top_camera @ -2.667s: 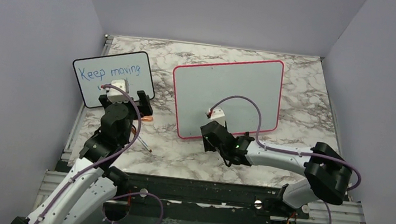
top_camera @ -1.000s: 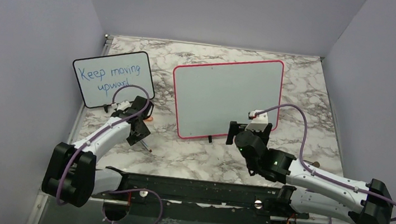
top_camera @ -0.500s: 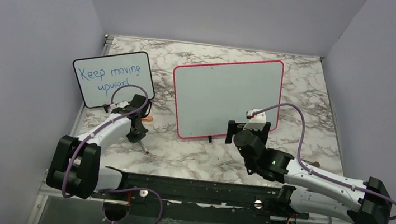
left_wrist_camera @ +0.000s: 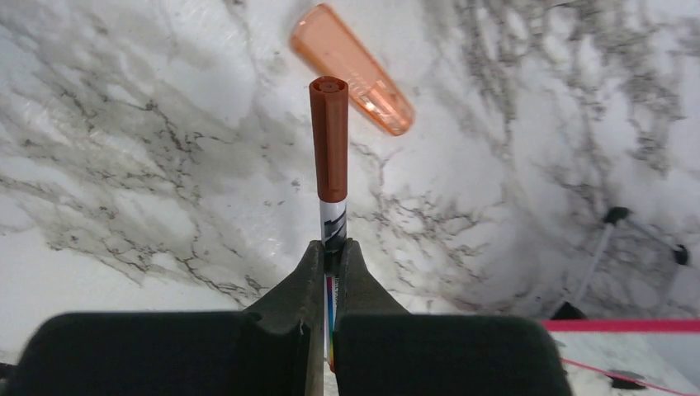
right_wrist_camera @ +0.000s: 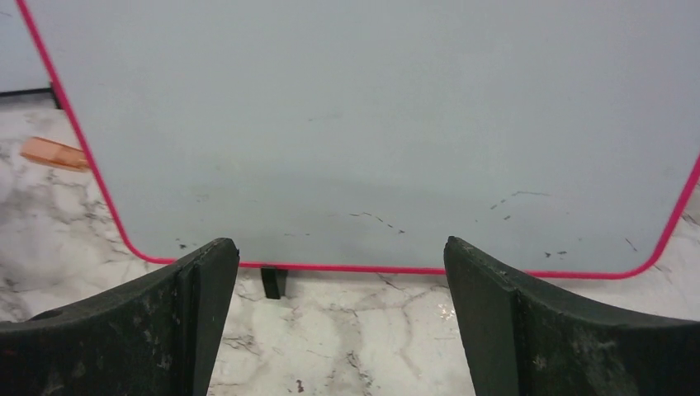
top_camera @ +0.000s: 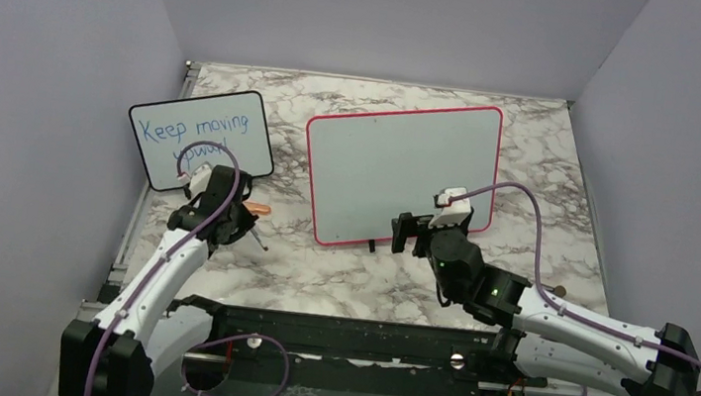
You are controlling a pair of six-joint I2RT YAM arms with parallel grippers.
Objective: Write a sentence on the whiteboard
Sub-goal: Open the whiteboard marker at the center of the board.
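Top view: whiteboard (top_camera: 399, 174) stands mid-table, blank, no sentence on it yet. Left gripper (top_camera: 223, 211) is at the near left by the small board (top_camera: 196, 136), clamped on the marker (top_camera: 258, 238). Right gripper (top_camera: 419, 232) is spread wide and empty, just near of the whiteboard's bottom edge.

Left wrist: jaws pinched tight on the marker barrel, brown end sticking out, orange cap (left_wrist_camera: 353, 68) loose on the table (left_wrist_camera: 124, 124) beyond.

Right wrist: whiteboard fills the view, nothing between the fingers.

Can't tell which marker end is the tip; check first. Carry it to the whiteboard's upper left and press lightly. The right gripper could brace the frame.
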